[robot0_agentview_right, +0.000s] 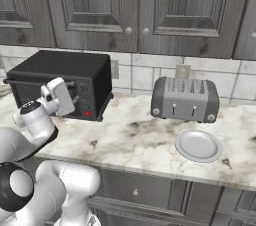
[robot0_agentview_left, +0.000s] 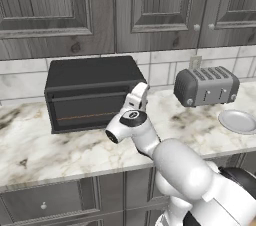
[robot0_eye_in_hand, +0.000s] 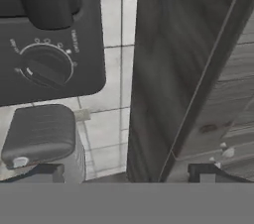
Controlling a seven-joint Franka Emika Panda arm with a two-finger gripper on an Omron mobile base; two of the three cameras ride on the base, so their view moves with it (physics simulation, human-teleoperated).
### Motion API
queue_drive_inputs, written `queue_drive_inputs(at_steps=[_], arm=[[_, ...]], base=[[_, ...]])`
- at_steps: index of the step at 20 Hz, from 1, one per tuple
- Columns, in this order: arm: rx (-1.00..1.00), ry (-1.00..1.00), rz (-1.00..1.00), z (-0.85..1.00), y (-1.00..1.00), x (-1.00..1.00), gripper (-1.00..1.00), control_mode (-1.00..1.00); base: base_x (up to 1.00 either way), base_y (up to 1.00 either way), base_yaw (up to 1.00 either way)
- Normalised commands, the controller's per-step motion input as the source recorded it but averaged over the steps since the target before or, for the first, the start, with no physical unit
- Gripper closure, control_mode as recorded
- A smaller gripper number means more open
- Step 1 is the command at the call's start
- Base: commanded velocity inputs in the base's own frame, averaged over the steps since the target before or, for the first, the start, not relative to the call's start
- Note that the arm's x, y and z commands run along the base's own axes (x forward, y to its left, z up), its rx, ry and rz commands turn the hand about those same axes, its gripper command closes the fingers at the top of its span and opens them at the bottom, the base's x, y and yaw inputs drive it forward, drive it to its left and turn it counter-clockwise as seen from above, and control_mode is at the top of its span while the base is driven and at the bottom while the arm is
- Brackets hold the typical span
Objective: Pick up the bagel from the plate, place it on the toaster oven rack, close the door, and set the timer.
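One black toaster oven (robot0_agentview_left: 92,92) stood on the marble bench (robot0_agentview_left: 60,145), door (robot0_agentview_left: 87,110) shut; dial markings were illegible. Tool (robot0_eye_in_hand: 126,173) was spread wide, grasping nothing. Plate (robot0_agentview_right: 198,145) lay bare beside silver toaster (robot0_agentview_right: 185,99).

You see table (robot0_agentview_right: 125,137): polished marble look, cream with brown veins. Toaster oven (robot0_agentview_left: 90,92): matt black casing, dark glass door (robot0_agentview_left: 87,111), smooth. Toaster (robot0_agentview_right: 185,99): brushed grey metal, soft sheen. Plate (robot0_agentview_right: 198,145): smooth light-grey glaze. Cabinet doors (robot0_agentview_left: 150,5): grey wood, visible grain and knots. Wall tiles (robot0_agentview_right: 145,77): pale, smooth. Knob (robot0_eye_in_hand: 47,67): matt black plastic.
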Motion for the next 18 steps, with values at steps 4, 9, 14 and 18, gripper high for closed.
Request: queue_drive_inputs(at_steps=[4, 9, 14, 18], arm=[[-0.27, 0.06, 0.15, 0.00, 0.00, 0.09, -1.00, -1.00], [-0.23, 0.10, 0.14, -0.02, 0.00, 0.19, -1.00, -1.00], [-0.23, 0.15, 0.11, -0.10, 0.00, 0.24, -1.00, -1.00], [-0.23, 0.19, 0.07, -0.19, 0.00, 0.26, -1.00, -1.00]], base=[[0.00, 0.00, 0.00], [0.00, 0.00, 0.00], [0.00, 0.00, 0.00], [0.00, 0.00, 0.00]])
